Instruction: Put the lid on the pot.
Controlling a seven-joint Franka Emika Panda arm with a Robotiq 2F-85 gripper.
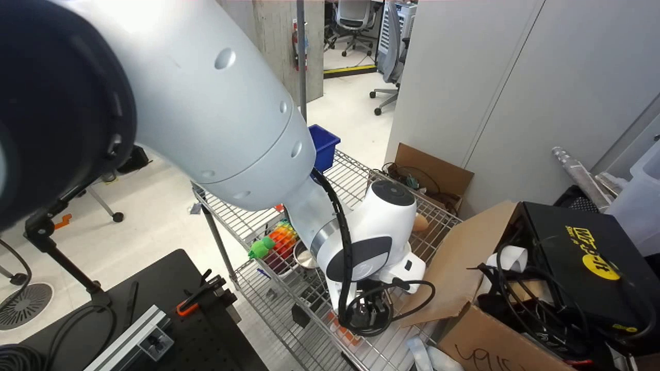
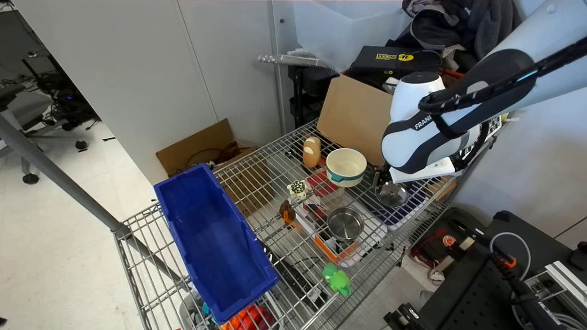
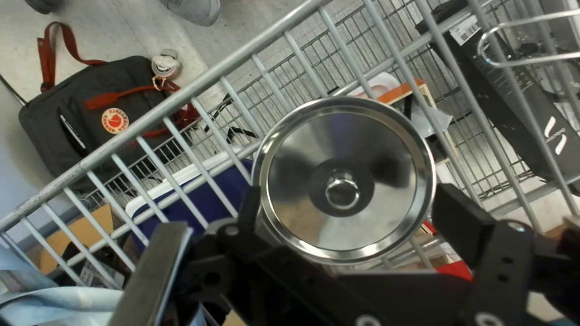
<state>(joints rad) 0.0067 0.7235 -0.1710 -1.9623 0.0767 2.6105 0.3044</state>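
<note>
The shiny silver lid [image 3: 343, 145] with a round knob fills the middle of the wrist view. In an exterior view the lid [image 2: 393, 195] rests on the wire shelf near its front edge. A silver metal pot [image 2: 345, 223] stands uncovered on the same shelf. The pot [image 1: 306, 257] is partly hidden behind the arm in an exterior view. My gripper [image 3: 349, 197] is open, its fingers wide apart on either side of the lid's rim. The gripper [image 2: 379, 178] is just above the lid; I cannot tell whether the fingers touch it.
A cream bowl with teal handles [image 2: 346, 166], a toy bread [image 2: 312, 152] and small toys share the wire shelf. A blue bin [image 2: 215, 243] stands at the shelf's far end. An open cardboard box [image 1: 466, 263] is beside the arm. A wire loop handle [image 3: 521, 22] enters at the top right.
</note>
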